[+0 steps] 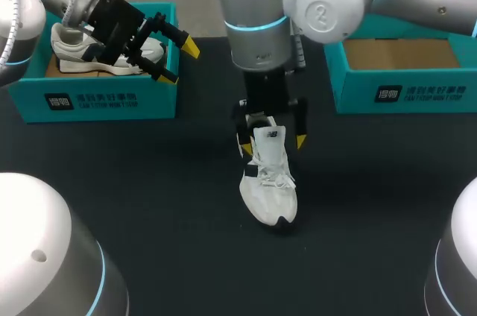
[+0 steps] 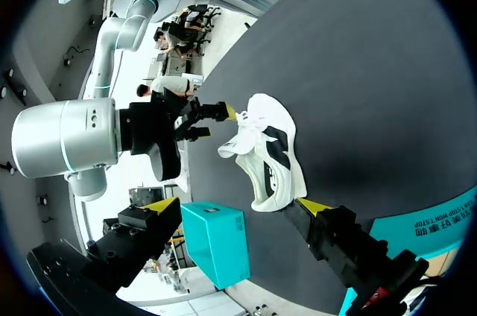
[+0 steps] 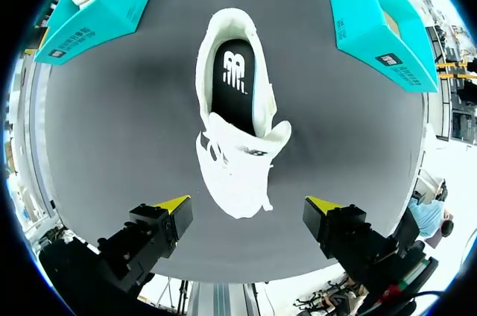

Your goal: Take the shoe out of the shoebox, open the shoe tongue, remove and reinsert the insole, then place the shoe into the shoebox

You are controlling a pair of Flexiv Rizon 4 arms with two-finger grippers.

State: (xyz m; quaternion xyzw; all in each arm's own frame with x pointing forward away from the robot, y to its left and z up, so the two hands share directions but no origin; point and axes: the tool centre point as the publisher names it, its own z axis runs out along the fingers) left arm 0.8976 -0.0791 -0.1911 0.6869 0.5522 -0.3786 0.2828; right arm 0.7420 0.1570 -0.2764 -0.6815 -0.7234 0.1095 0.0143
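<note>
Item: white shoe (image 1: 270, 182), lying sole-down on the dark table (image 1: 149, 182) near its middle, outside both boxes. In the head view its long axis runs from 12 to 6 o'clock, heel at 12 and toe at 6. The tongue (image 3: 237, 163) is folded forward over the laces, and the dark insole (image 3: 235, 70) shows flat inside the opening. Right gripper (image 1: 273, 143): hangs straight down over the heel end, fingers spread wide and holding nothing. Its wrist view shows both yellow tips clear of the shoe, with the tongue just ahead of them and the insole beyond it. Left gripper (image 1: 182, 61): at 10 o'clock from the shoe and well apart from it, fingers also wide and empty, poised at the near corner of the left shoebox (image 1: 100, 96), which holds a second shoe (image 1: 97, 51). Right shoebox (image 1: 402, 92): at 2 o'clock from the shoe, bare cardboard showing inside. Assessment: the right arm is much the nearer, and its fingers stand across the shoe's long axis, so a straight descent would suit reaching the opening. Whether the insole awaits removal or is already reseated cannot be told.
</note>
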